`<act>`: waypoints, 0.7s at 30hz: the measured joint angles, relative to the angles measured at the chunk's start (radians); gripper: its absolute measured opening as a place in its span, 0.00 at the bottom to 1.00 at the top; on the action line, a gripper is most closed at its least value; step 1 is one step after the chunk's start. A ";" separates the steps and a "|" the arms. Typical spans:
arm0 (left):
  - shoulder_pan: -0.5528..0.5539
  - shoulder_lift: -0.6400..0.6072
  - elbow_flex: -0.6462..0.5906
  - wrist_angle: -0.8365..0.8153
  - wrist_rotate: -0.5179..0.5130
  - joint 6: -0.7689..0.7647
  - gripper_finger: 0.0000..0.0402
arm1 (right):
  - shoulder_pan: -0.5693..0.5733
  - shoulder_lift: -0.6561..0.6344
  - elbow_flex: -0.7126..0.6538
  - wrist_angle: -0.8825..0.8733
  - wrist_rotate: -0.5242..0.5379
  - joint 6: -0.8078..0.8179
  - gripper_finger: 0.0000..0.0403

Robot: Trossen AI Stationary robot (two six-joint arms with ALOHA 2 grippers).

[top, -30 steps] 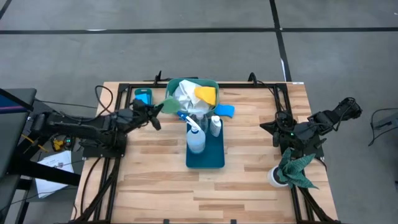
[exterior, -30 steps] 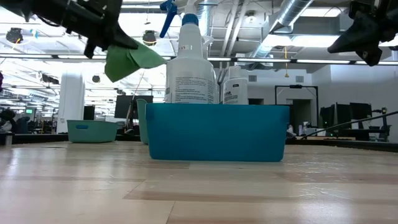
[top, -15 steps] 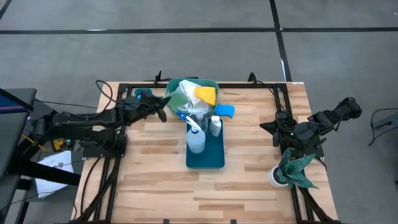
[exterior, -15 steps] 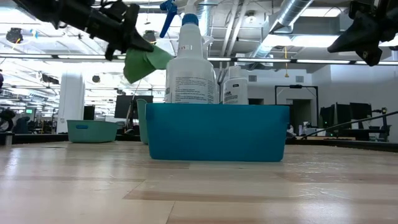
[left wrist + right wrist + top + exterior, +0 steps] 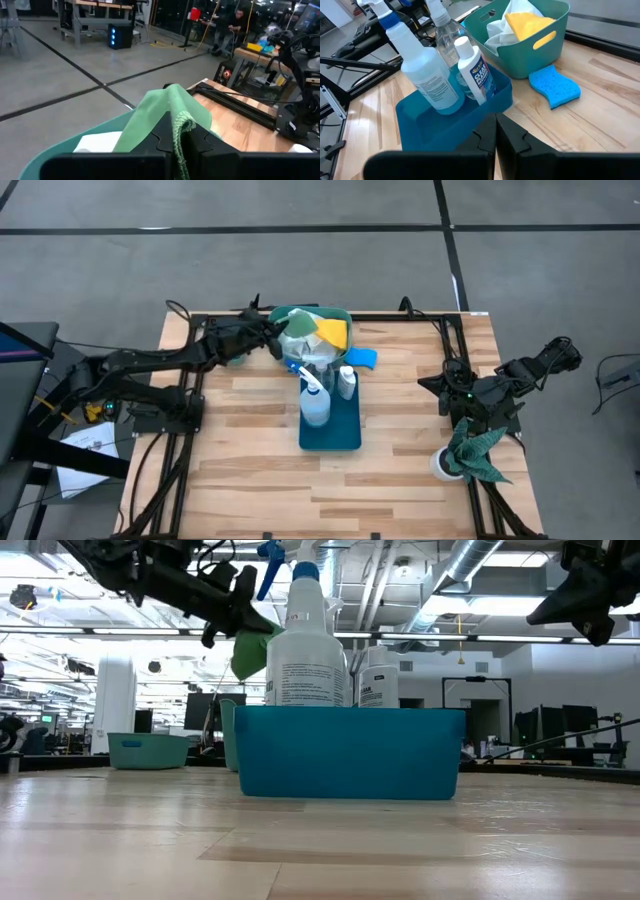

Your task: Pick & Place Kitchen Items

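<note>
My left gripper (image 5: 277, 337) is shut on a light-green cloth (image 5: 296, 330) over the left rim of a teal basket (image 5: 343, 315) at the table's far middle. The cloth also shows in the left wrist view (image 5: 165, 107) and the low view (image 5: 250, 648). The basket holds a white cloth (image 5: 300, 345) and a yellow cloth (image 5: 332, 330). A blue sponge (image 5: 362, 357) lies on the table to the right of the basket. A blue tray (image 5: 340, 430) holds a spray bottle (image 5: 314, 398) and two small bottles (image 5: 346, 380). My right gripper (image 5: 495, 127) is shut and empty at the table's right edge. My left gripper pinches a bunched fold of the green cloth (image 5: 183, 123) between its two fingers. The cloth rises past the fingertips and drapes over them, several layers thick. It is lifted clear, above the basket's rim (image 5: 60, 152).
A dark green leafy plant stands in a white pot (image 5: 442, 464) at the table's right near corner. Black frame rails (image 5: 420, 320) run along the table's far and side edges. Bare wood lies in front of the tray.
My left gripper has carried the green cloth toward the table's far edge and to the right, from beside the basket to above its left rim. The cloth has stayed lifted clear in the shut fingers.
</note>
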 joint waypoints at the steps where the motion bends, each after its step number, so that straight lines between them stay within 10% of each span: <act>1: 0.008 0.012 0.008 0.000 0.008 0.000 0.00 | 0.000 0.000 0.000 0.000 0.000 -0.002 0.00; 21: 0.230 0.274 0.059 0.184 0.345 -0.043 0.00 | -0.004 0.000 0.000 0.000 0.072 0.065 0.00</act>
